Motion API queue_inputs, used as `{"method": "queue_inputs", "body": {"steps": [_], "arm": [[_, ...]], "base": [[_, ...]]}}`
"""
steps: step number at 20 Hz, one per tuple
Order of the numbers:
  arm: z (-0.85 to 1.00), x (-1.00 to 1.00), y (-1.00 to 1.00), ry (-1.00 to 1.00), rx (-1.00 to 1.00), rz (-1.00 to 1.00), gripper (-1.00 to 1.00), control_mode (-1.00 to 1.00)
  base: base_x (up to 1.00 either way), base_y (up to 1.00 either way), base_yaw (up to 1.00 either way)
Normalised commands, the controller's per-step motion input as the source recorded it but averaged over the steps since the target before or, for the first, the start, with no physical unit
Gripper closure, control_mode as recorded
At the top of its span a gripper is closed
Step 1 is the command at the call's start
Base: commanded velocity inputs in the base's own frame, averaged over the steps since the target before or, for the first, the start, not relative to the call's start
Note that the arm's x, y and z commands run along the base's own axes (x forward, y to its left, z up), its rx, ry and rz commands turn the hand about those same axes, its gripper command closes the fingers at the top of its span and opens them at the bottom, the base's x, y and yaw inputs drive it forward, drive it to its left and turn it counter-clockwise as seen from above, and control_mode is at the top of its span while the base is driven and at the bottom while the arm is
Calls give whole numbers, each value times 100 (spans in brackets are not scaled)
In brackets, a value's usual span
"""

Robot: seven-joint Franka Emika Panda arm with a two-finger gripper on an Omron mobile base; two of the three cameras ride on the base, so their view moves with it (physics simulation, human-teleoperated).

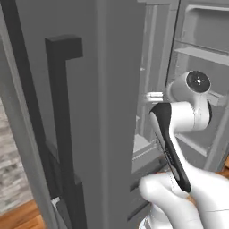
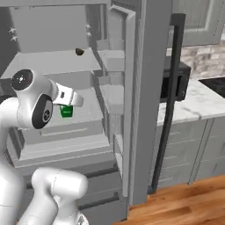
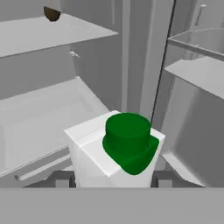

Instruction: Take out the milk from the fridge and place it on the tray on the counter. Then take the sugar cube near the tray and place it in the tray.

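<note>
Here, the milk (image 3: 118, 153), a small white carton with a round green cap, stands upright right in front of the hand camera, between the two dark fingertips (image 3: 59, 178) of the tool (image 3: 111, 180). One tip shows at each side of the carton's lower body, close against it, so the tool looks partly closed around the milk; whether the pads press on it firmly cannot be told. In the right base view the carton's green (image 2: 66, 110) peeks out just beyond the white hand, inside the open fridge (image 2: 145, 88).

Around the milk lie the fridge's pale grey inner shelves (image 3: 48, 33). A wide shelf runs above and to the left of the carton in the hand view, and a small dark brown object (image 3: 52, 13) sits far back on it. Shallower door shelves (image 3: 197, 70) stand to the right.

The white arm (image 1: 192, 112) reaches forward into the fridge cavity. The dark grey fridge door (image 1: 67, 112) stands open, with a long dark handle (image 1: 62, 125) on its outer face. Beyond the fridge, in the right base view, a white marble tabletop (image 2: 193, 103) rests on grey panelled cabinets (image 2: 193, 145), above a wooden floor (image 2: 184, 202).
</note>
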Motion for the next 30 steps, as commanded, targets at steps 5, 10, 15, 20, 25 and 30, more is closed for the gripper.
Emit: {"method": "queue_inputs", "body": {"steps": [5, 10, 15, 20, 25, 30], "arm": [[0, 0, 0, 0, 0, 0, 100, 100], [0, 0, 0, 0, 0, 0, 100, 100], [0, 0, 0, 0, 0, 0, 100, 100], [0, 0, 0, 0, 0, 0, 100, 100], [0, 0, 0, 0, 0, 0, 100, 100], [0, 0, 0, 0, 0, 0, 100, 100]], "base": [[-63, 8, -79], [-44, 8, -85], [-44, -10, -78], [-59, -67, -60], [-98, -26, -51], [-100, 53, -18]]}}
